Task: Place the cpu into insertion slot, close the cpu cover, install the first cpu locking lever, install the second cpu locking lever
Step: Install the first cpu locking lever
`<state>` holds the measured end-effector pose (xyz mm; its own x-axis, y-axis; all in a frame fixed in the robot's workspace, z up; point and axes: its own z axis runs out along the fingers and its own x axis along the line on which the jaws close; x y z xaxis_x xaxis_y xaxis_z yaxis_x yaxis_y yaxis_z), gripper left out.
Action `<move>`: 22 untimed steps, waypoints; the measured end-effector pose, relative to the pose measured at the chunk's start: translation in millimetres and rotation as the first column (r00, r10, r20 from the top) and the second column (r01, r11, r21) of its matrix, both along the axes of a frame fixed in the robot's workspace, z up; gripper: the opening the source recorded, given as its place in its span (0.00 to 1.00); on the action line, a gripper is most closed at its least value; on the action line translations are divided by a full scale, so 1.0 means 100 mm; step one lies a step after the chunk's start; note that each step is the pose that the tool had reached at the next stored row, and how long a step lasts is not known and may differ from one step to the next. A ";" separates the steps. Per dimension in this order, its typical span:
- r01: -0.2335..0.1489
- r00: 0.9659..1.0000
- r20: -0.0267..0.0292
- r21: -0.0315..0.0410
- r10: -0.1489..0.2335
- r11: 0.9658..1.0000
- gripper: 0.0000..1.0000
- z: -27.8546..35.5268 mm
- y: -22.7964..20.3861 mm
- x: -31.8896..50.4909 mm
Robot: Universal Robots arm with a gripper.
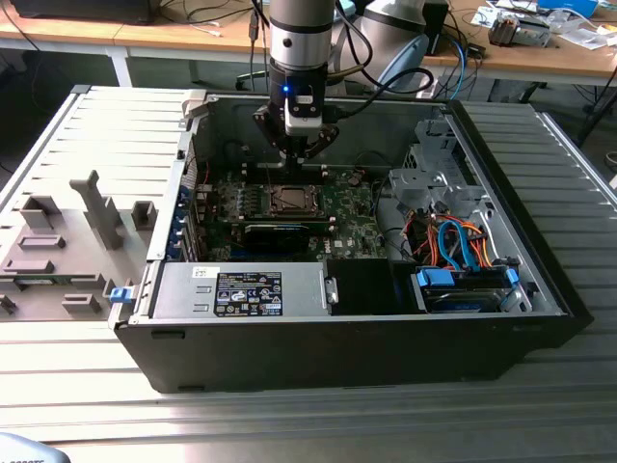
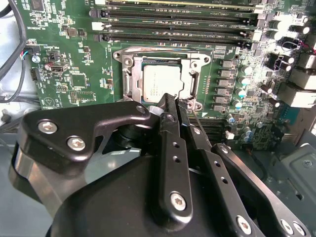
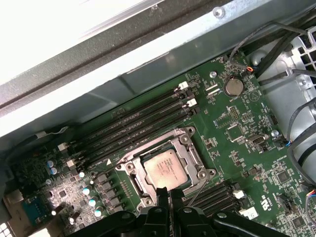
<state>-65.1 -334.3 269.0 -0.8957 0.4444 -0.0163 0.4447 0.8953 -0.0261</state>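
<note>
Inside the open computer case (image 1: 337,357), the arm reaches down over the green motherboard (image 2: 74,74), with the gripper (image 1: 297,152) poised just above the socket area. Its fingers are drawn tight together, with barely a sliver between the tips. I cannot tell whether anything is pinched there.

Both wrist views show the cpu (image 2: 159,81) (image 3: 163,168) lying flat in the insertion slot (image 2: 186,85), its silvery top facing up. The cpu cover (image 2: 196,69) (image 3: 190,153) is folded down around it, so the chip shows through the square window. The gripper's tips (image 2: 173,101) (image 3: 168,191) sit at the edge of the socket on the side away from the long memory slots (image 2: 173,22). They are just beside the cover's frame and close to one corner of the chip, not over its middle.

A thin metal rod (image 3: 197,192) in the first wrist view runs slantwise along the socket's side, very near the fingertips. Whether they touch it is unclear.

In the exterior view the cpu (image 1: 289,200) lies directly below the gripper.
</note>
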 end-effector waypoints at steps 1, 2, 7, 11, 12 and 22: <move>-0.001 1.000 0.000 0.000 0.001 1.000 0.16 0.000 0.000 0.000; -0.002 1.000 0.000 0.000 0.002 1.000 0.16 0.000 0.000 0.000; -0.006 1.000 0.000 0.000 0.006 1.000 0.16 0.000 0.000 0.000; -0.009 1.000 0.000 0.000 0.009 1.000 0.16 0.000 0.000 0.000; -0.010 1.000 0.000 0.000 0.010 1.000 0.16 0.000 0.000 0.000; -0.018 1.000 0.000 0.000 0.018 1.000 0.16 -0.001 0.000 0.000</move>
